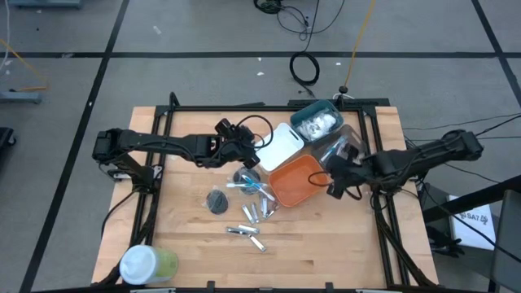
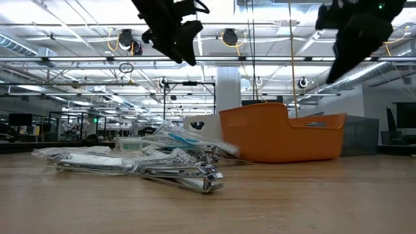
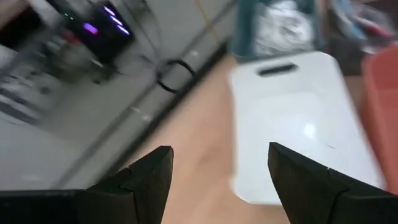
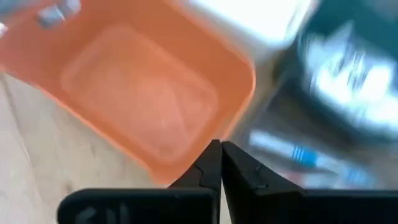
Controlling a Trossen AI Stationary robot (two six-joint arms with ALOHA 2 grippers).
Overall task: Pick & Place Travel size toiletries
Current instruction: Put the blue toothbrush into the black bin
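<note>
Where the travel size toiletries (image 1: 248, 207) lie scattered on the wooden table (image 1: 326, 252), we see them left of and nearer than the orange bin (image 1: 297, 179). Above their far edge, by the white bin (image 1: 281, 145), we find the left gripper (image 1: 244, 155), fingers spread, empty. The right gripper (image 1: 332, 185), fingers together, empty, hovers at the orange bin's right edge.

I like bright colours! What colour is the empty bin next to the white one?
Orange. The empty plastic bin shows best in the right wrist view.

Toiletries (image 1: 248, 213) before orange bin (image 1: 297, 181).
</note>
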